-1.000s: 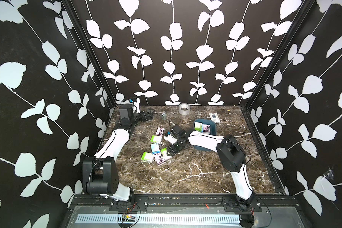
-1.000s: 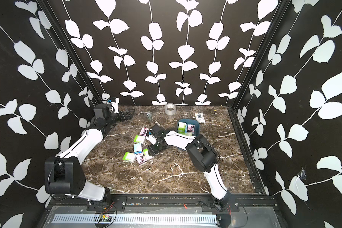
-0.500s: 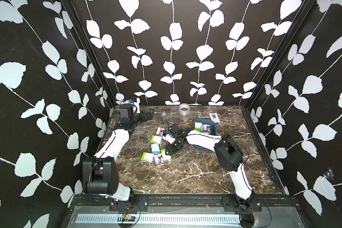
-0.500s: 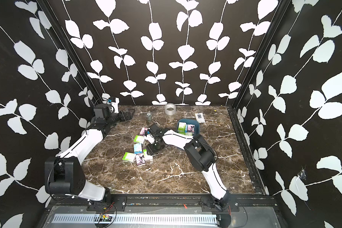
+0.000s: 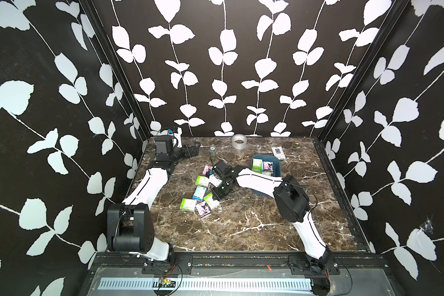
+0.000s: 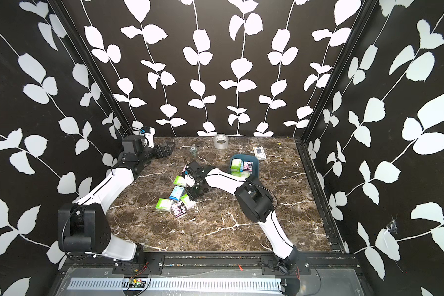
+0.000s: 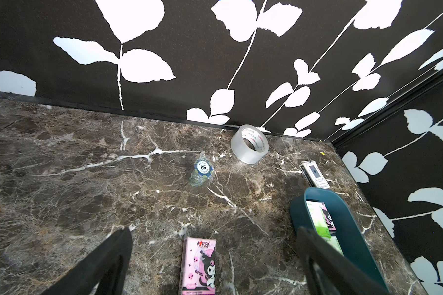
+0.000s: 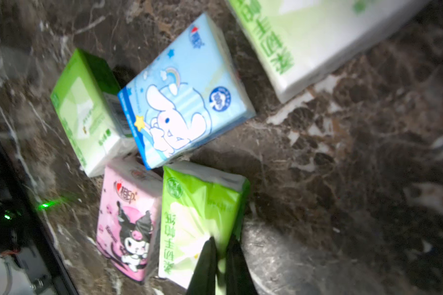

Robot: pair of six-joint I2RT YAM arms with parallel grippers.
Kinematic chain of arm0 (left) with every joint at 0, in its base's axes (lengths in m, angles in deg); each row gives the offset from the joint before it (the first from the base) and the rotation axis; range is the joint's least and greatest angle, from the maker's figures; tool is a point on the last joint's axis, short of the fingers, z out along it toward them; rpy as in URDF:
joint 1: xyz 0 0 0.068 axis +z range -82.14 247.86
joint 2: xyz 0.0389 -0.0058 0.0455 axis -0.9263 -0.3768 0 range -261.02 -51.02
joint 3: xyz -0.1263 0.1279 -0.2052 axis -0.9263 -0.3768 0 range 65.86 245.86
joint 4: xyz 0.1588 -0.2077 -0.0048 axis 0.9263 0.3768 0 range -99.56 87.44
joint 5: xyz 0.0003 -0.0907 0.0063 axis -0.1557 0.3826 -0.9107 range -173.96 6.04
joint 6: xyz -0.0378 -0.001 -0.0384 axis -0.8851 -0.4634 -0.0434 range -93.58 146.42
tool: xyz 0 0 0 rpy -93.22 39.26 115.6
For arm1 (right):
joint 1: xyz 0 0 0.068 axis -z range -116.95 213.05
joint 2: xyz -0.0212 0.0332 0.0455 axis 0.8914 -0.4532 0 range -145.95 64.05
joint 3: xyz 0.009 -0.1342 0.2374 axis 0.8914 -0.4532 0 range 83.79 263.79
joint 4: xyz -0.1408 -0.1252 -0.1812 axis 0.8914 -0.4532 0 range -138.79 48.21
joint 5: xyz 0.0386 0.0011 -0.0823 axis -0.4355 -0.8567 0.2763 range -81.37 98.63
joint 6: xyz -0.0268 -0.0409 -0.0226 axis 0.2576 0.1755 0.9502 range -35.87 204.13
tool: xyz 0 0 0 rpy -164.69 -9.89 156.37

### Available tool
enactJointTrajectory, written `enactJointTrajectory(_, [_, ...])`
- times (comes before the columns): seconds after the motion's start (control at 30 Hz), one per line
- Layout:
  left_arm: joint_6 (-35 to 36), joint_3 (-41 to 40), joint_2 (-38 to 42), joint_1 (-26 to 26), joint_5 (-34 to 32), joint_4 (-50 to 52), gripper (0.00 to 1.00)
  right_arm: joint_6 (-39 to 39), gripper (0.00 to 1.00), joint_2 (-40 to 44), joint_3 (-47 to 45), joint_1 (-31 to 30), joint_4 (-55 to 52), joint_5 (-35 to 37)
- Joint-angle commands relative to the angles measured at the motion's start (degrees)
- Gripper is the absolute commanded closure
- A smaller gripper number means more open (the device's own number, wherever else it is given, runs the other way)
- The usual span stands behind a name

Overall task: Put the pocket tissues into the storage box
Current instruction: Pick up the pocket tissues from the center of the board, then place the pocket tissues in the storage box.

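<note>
Several pocket tissues lie loose mid-table: lime-green packs [image 5: 188,204], a blue one [image 5: 199,193] and a pink cartoon one [image 5: 203,209]. My right gripper [image 8: 221,240] is shut on the edge of a lime-green pack [image 8: 202,212], low at the cluster's right side [image 5: 217,193]. A blue pack [image 8: 184,107] and a pink pack [image 8: 128,217] lie beside it. The teal storage box [image 5: 279,165] at the back right holds a few packs [image 5: 257,164]. My left gripper [image 7: 214,229] stands open at the back left [image 5: 194,150], holding nothing. A pink pack [image 7: 198,265] lies on the marble beyond it.
A tape roll [image 5: 239,141] stands by the back wall. A wrapped stack of chips [image 5: 212,150] and a white gadget [image 5: 278,153] lie near it. The right arm stretches across the storage box's front part. Patterned walls close three sides.
The right gripper has shifted slightly left, and its jaws have closed on the lime-green pack. The left arm has not moved.
</note>
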Motion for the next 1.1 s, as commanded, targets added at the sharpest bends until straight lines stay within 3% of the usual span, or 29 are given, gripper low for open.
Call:
enactJointTrajectory(0.0, [0.8,-0.7,2.0,0.0,-0.1,-0.5,0.01,0.3,1.00,-1.9,0.6,-0.4,-3.9,4.1])
enactJointTrajectory(0.53, [0.0,0.0,1.6,0.0,0.8,-0.7,0.01,-3.0,1.00,14.0,-5.8,7.1,6.9,10.1])
enactJointTrajectory(1.07, [-0.5,0.7,1.2,0.1,1.3,-0.9,0.01,-7.2,1.00,30.6,-19.6,29.2,4.8,19.4])
